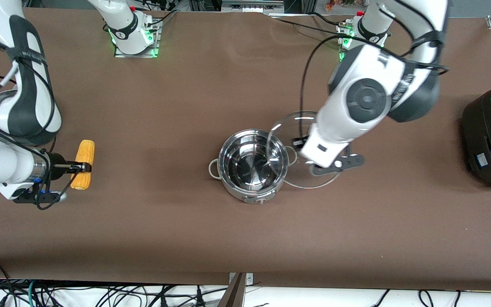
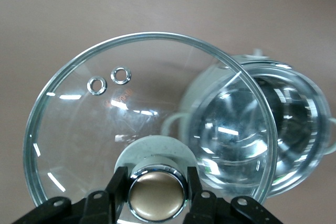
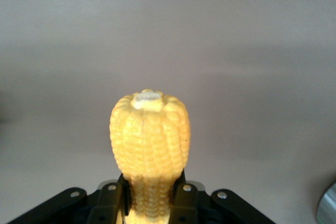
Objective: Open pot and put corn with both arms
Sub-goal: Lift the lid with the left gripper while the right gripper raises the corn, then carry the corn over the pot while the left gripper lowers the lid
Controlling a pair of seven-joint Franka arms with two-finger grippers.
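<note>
- Two jobs are in hand at once in the front view. The left gripper (image 1: 313,158) holds the glass lid (image 1: 301,149) up, over the table beside the pot (image 1: 252,166) and overlapping the pot's rim on the side toward the left arm's end, so the pot stands partly open and empty near the table's middle. The right gripper (image 1: 80,167) is clamped across the corn (image 1: 83,164) at the right arm's end of the table, well apart from the pot. A black cooker (image 1: 490,134) sits at the left arm's end.
- Left wrist view: the fingers (image 2: 119,190) are closed on the lid's knob (image 2: 157,195); the lid (image 2: 131,114) partly covers the pot (image 2: 278,129) below it.
- Right wrist view: the fingers (image 3: 184,198) pinch the corn (image 3: 149,145) around its lower part, with bare table underneath.
- Judgement: opening is still under way while the corn is held up. Next, the right arm must bring the cob over the pot's mouth and release it, while the lid clears the rim fully.
</note>
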